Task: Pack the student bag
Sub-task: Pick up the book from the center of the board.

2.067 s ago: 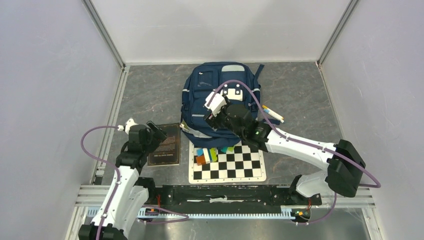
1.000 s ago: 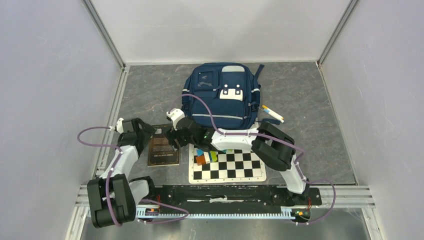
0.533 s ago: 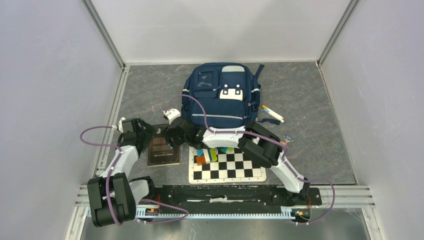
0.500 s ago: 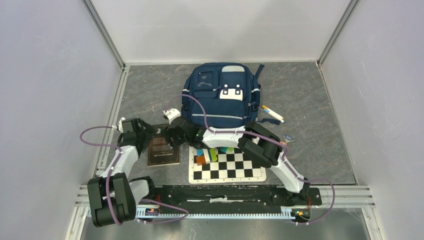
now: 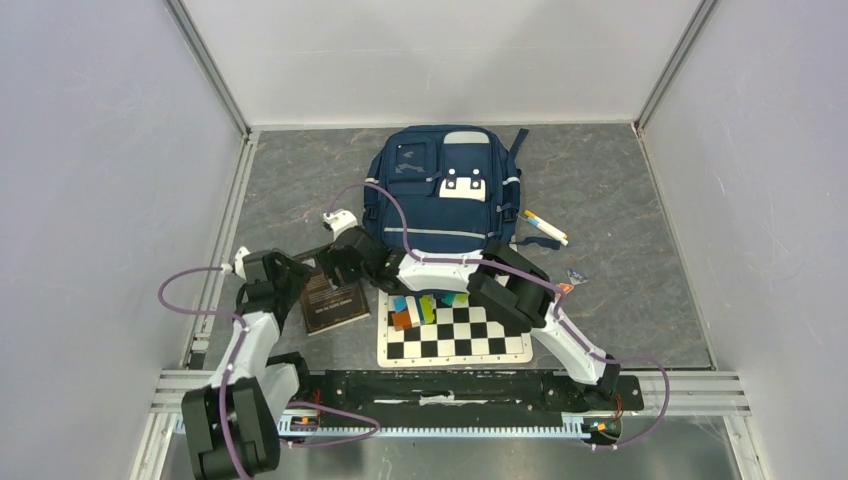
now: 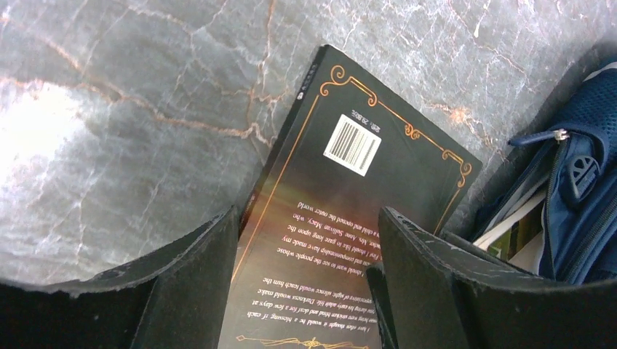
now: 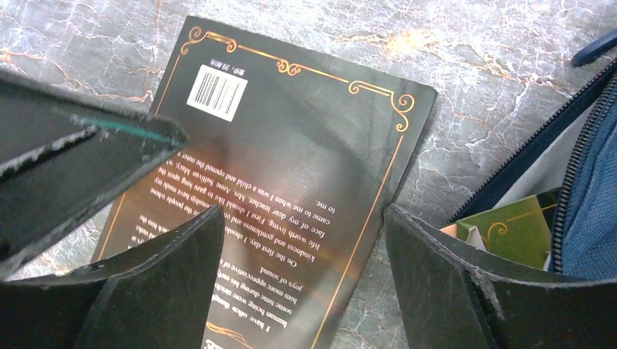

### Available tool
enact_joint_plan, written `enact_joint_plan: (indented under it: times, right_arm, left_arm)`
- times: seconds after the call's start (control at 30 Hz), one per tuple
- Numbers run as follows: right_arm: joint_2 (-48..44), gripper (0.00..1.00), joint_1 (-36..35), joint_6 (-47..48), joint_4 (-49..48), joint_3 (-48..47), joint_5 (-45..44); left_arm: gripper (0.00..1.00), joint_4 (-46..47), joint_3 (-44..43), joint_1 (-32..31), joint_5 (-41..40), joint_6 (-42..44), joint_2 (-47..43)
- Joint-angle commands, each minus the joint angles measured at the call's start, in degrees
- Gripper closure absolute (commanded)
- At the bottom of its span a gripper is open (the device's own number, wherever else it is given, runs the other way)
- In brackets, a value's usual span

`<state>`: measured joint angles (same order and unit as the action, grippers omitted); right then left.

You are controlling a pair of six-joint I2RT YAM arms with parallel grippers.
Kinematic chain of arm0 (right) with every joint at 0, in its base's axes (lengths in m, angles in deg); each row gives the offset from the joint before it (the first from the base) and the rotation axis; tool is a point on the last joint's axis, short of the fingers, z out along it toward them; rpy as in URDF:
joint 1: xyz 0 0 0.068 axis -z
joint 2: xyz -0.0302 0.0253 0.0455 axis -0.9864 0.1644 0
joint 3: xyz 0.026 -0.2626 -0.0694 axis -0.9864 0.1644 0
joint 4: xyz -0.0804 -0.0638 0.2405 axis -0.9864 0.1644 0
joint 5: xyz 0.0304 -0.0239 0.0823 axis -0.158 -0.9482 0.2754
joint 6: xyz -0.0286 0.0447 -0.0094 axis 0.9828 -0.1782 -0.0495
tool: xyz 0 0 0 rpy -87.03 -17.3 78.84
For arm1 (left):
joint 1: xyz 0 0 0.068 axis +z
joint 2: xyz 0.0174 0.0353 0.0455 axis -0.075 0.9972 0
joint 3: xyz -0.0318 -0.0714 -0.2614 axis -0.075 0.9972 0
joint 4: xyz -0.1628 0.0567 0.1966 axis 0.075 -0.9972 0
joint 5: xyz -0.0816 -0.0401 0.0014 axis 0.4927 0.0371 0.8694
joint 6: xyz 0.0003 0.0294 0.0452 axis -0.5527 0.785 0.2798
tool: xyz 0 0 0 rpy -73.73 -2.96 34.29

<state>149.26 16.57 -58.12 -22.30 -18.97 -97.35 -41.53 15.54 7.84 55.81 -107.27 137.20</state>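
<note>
Top external: the student bag (image 5: 440,190) lies flat at 12 o'clock on the grey marbled table (image 5: 620,200), front pockets up. At 8 o'clock from it we note a dark book (image 5: 333,300), lying skewed. At 6 o'clock from the bag sits a checkered board (image 5: 460,335), with coloured blocks (image 5: 418,308) on its far-left corner. Markers (image 5: 545,228) lie at 4 o'clock, just beside the bag. Both arms reach in over the book, the right one crossing low in front of the bag.

Left wrist: the left hand (image 6: 309,225) has its jaws wide, with nothing pinched. The book's back cover, barcode and gold border, shows between the fingers (image 6: 189,291). Its long edge runs close by one finger, and the other finger stands over the cover. We cannot tell whether they touch it. At 3 o'clock the bag's zip gapes, with flat items inside.

Right wrist: the right hand (image 7: 304,214) is also spread wide, holding nothing, above the same cover. One finger of the left hand juts in from 9 o'clock over the book. A green-covered item (image 7: 516,233) shows in the bag's opening at 4 o'clock.
</note>
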Motion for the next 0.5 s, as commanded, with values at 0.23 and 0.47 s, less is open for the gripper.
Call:
enact_joint_plan:
  times: [0.23, 0.47]
  right_arm:
    - [-4.63, 0.11, -1.44, -0.83, 1.00, 8.67, -3.22]
    - [-6.33, 0.15, -0.17, -1.02, 0.27, 8.63, 3.08]
  left_arm:
    - [0.24, -9.74, 3.82, -0.70, 1.49, -7.63, -14.54]
    - [0.25, -8.11, 4.96, -0.72, 2.52, -7.79, -13.28]
